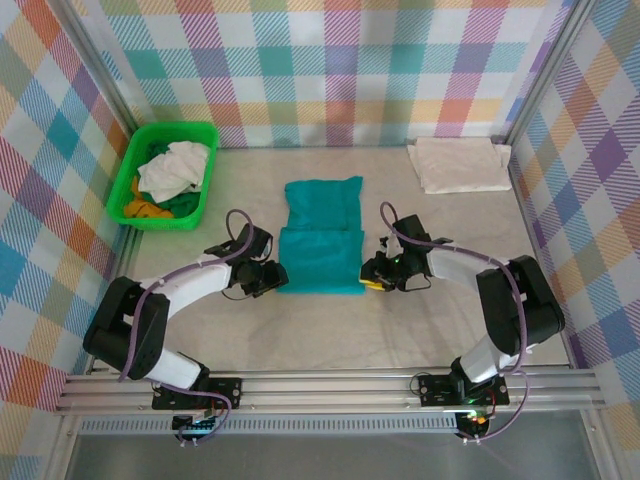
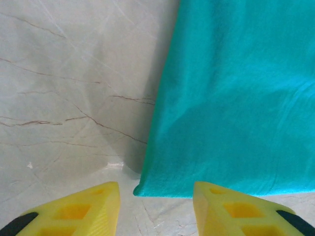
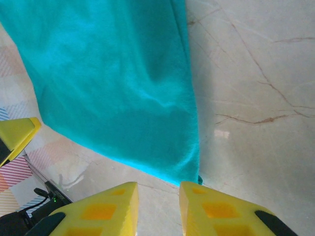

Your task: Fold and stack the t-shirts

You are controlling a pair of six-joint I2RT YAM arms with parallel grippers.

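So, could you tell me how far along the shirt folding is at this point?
Done: a cream shirt lies folded at the far right. In hand: the teal shirt lies folded mid-table, both arms' jaws open beside its near corners, holding nothing. Left: the unfolded shirts, white, orange and green, in the basket, and stacking.

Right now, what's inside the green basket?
In the green basket, a crumpled white t-shirt lies on top. An orange t-shirt and a green t-shirt show at the near end. The basket floor and anything beneath the pile are covered.
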